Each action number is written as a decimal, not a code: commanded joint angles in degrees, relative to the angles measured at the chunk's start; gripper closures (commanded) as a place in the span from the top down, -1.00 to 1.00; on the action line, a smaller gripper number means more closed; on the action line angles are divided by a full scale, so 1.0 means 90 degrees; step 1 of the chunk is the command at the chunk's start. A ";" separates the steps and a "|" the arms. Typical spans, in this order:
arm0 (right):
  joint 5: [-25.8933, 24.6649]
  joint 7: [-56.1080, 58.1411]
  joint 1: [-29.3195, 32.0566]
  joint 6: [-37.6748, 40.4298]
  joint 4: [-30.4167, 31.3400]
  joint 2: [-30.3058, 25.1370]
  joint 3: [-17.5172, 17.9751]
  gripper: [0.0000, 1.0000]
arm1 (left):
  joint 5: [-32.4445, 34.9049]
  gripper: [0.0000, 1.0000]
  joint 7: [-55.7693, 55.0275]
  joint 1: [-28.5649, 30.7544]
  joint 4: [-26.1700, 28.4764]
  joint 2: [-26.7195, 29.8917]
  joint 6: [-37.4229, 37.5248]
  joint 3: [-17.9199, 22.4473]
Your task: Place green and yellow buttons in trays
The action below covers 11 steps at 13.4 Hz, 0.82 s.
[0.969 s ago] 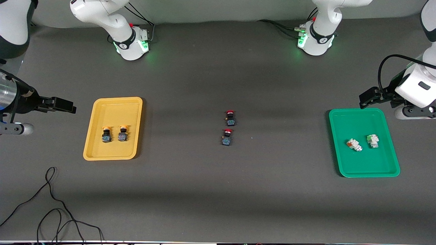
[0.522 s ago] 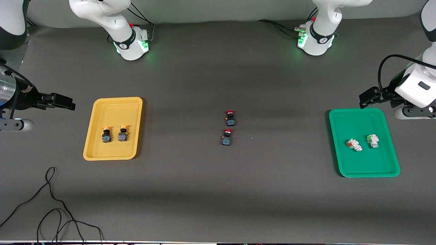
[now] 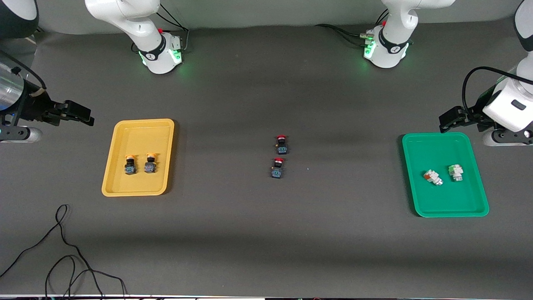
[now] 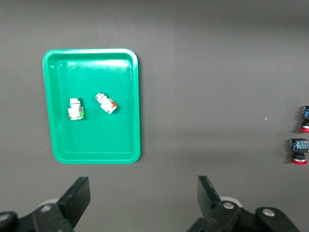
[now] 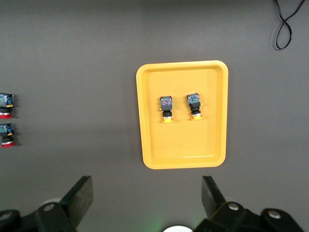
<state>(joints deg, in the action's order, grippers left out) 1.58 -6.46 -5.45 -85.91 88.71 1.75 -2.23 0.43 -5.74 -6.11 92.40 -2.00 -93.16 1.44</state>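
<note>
In the left wrist view the red-capped switch (image 4: 305,119) at three o'clock is cut by the edge. In the right wrist view, at nine o'clock, another red-capped switch (image 5: 6,105) is cropped. The black cable (image 3: 62,254) leaves the front view at seven o'clock.

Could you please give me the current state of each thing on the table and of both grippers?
Yellow tray: holds two yellow-capped buttons.
Green tray: holds two whitish buttons, lying down.
Red-capped switches: on the bare table, mid-table.
Left gripper: open, empty, by the green tray.
Right gripper: open, empty, by the yellow tray.
</note>
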 commanded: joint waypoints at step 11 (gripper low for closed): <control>-0.0381 -0.0093 -0.0048 -0.0475 0.0563 -0.0400 0.0072 0.99 | 0.0069 0.98 0.0003 -0.0043 -0.0061 0.0066 0.0176 0.0036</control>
<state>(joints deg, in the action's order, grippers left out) -0.55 -6.44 -4.55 -89.88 94.02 -1.92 -0.89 0.44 -5.74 -6.11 92.39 -1.96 -92.87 1.44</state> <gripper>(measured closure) 0.000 0.018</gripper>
